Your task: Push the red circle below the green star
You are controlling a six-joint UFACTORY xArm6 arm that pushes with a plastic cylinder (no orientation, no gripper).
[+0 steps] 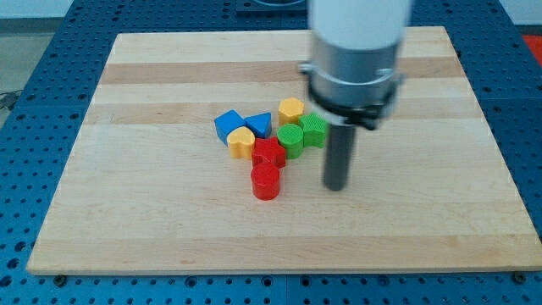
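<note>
The red circle [265,181] is a short red cylinder at the bottom of a cluster near the board's middle. It touches a second red block [268,154] just above it, whose shape I cannot make out. Two green blocks lie up and to the right: one [290,140] beside the upper red block, one [312,130] further right, partly behind the rod. The right one is the star. My tip [337,186] rests on the board to the right of the red circle, apart from it, and below the right green block.
A blue cube [227,125], a blue triangle [259,124], a yellow heart [240,142] and a yellow block [290,109] make up the cluster's left and top. The wooden board [127,212] lies on a blue perforated table [25,102].
</note>
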